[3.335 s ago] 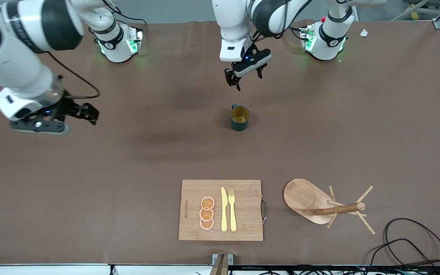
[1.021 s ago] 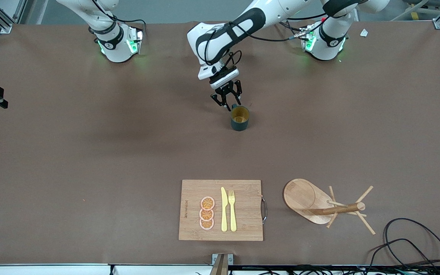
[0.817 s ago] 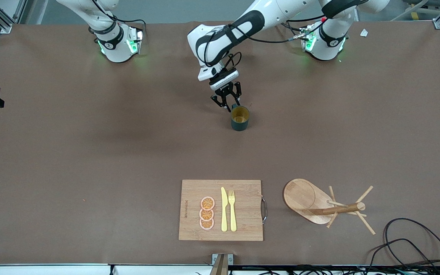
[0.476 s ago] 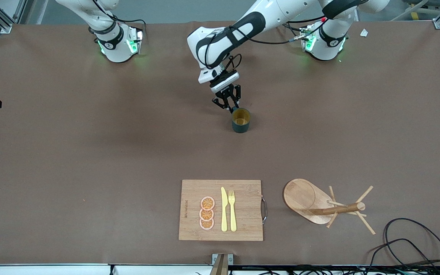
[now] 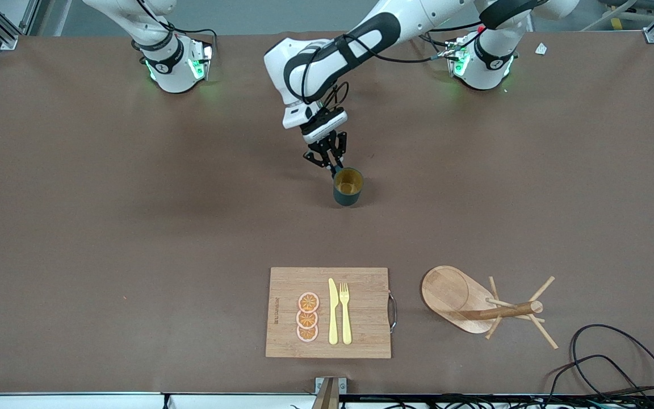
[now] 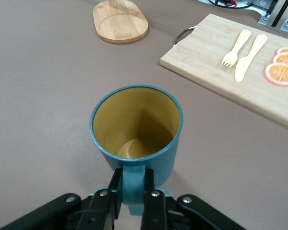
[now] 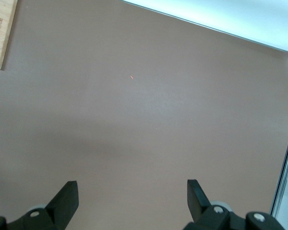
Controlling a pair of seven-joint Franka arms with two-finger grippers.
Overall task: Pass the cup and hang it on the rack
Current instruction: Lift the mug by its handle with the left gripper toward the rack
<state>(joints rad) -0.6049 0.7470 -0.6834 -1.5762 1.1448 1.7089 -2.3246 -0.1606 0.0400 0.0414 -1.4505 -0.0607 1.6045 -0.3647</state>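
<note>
Teal cup (image 5: 348,187) hangs just above the table's (image 5: 134,238) middle, its handle (image 6: 133,189) pinched between the left gripper's (image 6: 130,196) jaws. That narrow pinch looks risky: the cup could swing or slip in the air. The right gripper (image 7: 129,199), jaws spread, waits over bare table at the right arm's end. Open room surrounds the cup; the cutting board (image 5: 328,312) and rack (image 5: 486,307) lie nearer the camera, well apart.

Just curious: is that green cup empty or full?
Empty: the cup, held upright by its handle in the left hand, shows a bare yellow bottom.
</note>
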